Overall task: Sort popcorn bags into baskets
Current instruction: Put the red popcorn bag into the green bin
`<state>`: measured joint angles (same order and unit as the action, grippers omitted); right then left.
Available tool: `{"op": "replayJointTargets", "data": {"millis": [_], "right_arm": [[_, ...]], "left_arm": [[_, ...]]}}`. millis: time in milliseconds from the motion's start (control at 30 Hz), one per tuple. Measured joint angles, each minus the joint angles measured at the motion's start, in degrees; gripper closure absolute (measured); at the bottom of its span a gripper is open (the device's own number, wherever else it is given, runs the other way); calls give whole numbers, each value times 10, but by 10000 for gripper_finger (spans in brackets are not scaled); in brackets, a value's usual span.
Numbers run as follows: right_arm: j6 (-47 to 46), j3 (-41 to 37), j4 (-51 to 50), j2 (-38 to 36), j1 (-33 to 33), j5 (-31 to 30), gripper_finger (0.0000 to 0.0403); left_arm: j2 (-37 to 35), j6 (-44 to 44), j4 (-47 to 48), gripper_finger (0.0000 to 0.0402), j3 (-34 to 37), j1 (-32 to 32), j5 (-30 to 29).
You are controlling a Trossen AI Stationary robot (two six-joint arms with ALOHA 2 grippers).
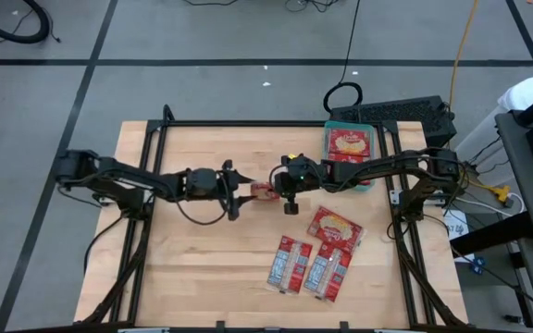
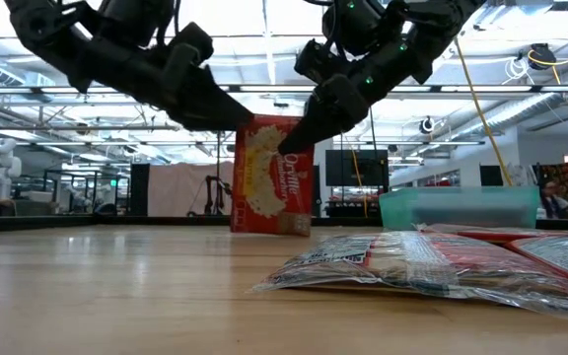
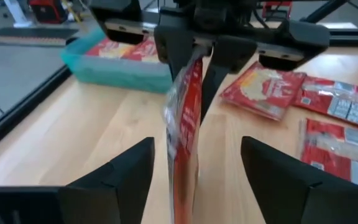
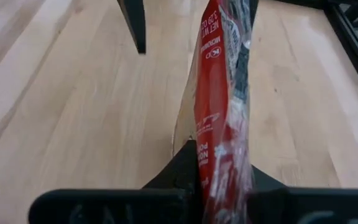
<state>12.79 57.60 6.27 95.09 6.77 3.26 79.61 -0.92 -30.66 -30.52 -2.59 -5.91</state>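
Popcorn bag stands upright on edge, right pincer gripping

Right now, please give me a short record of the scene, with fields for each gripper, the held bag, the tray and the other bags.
left gripper: open, fingers on either side of the held bag, not clamping it
right gripper: shut on the held bag's edge
held bag: red popcorn packet, upright above the table's middle, between the two grippers
tray: teal, at the table's far right, packets inside, partly covered by the right arm
loose bags: three visible, flat on the table, near right
table: light wood
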Motion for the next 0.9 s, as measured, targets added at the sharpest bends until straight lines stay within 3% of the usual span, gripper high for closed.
{"op": "replayJointTargets", "data": {"millis": [167, 467, 700, 900], "right_arm": [[4, 0, -3, 0, -1, -1, 385], [-12, 0, 6, 1, -1, -12, 382], [-48, 0, -50, -40, -1, -91, 321], [-57, -31, -71, -95, -1, -136, 259]], "left_arm": [[37, -25, -58, 213, 0, 0, 0], [43, -23, -63, 387, 0, -32, 8], [-5, -19, -8, 392, 0, -67, 2], [-98, -20, 51, 392, 5, -116, -6]]}}
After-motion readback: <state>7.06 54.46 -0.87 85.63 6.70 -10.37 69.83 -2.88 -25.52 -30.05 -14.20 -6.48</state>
